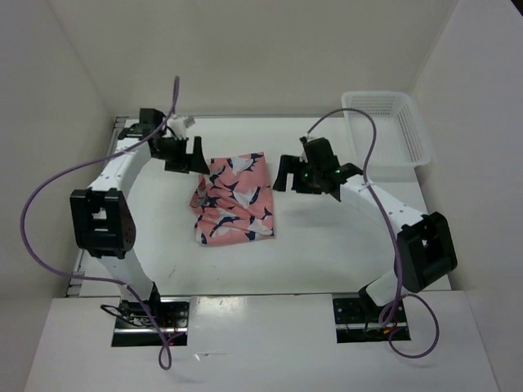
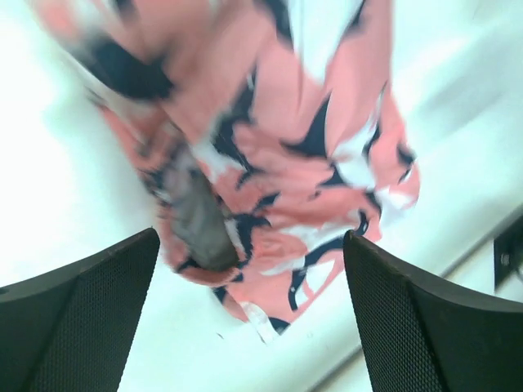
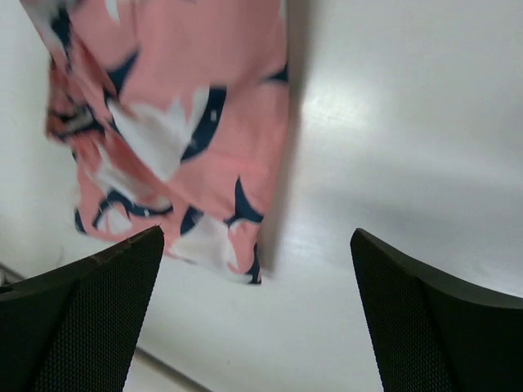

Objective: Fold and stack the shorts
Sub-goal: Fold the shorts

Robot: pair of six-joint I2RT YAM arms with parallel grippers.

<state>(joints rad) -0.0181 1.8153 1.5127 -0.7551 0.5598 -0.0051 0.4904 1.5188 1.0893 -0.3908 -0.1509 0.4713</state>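
Observation:
The salmon-pink shorts (image 1: pixel 234 200) with navy and white bird shapes lie folded in the middle of the white table. My left gripper (image 1: pixel 185 155) hangs open just off their far left corner, holding nothing. My right gripper (image 1: pixel 298 175) hangs open just off their far right edge, holding nothing. In the left wrist view the shorts (image 2: pixel 278 139) lie blurred beyond the open fingers (image 2: pixel 73 318). In the right wrist view the shorts (image 3: pixel 180 122) fill the upper left, and their corner lies ahead of the left finger (image 3: pixel 82 318).
A white plastic mesh basket (image 1: pixel 387 126) stands at the table's far right corner. White walls close in the table at the back and both sides. Purple cables loop from both arms.

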